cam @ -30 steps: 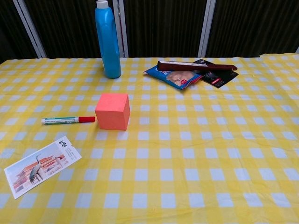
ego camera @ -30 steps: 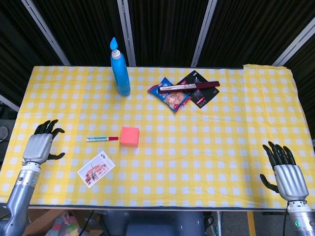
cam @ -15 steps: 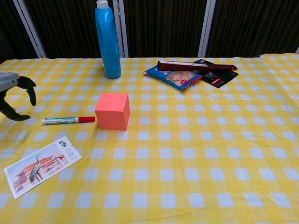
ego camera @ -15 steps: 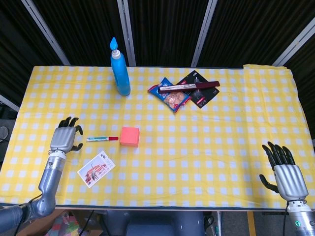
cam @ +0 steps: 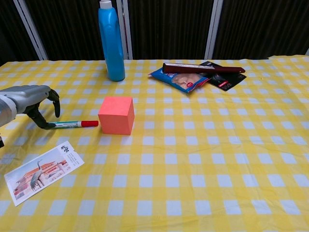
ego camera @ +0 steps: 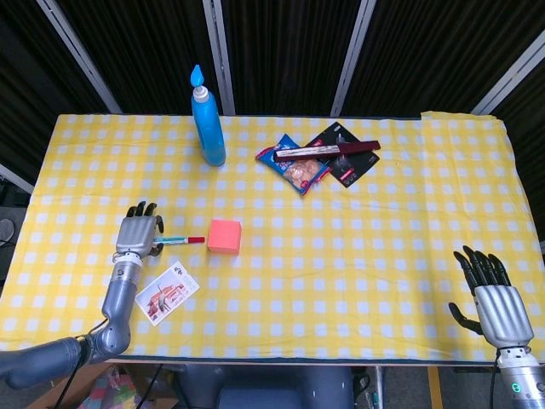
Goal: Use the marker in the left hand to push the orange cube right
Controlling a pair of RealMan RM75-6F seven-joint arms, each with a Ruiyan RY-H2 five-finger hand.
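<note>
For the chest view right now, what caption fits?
Left hand reaching the marker lying beside the orange cube.

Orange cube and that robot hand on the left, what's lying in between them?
The marker lies between them, red cap toward the orange cube, other end at the left hand. The chest view shows it best; the head view agrees.

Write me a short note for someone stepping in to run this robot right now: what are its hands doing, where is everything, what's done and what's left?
Left hand: over the back end of the marker, fingers curled around it; whether it grips yet is unclear.
Right hand: open, idle at the table's near right edge.
Marker: flat on the cloth, red cap pointing at the orange cube, about touching its left side.
Done: hand brought to the marker.
Left: secure the marker, push the cube right.
</note>
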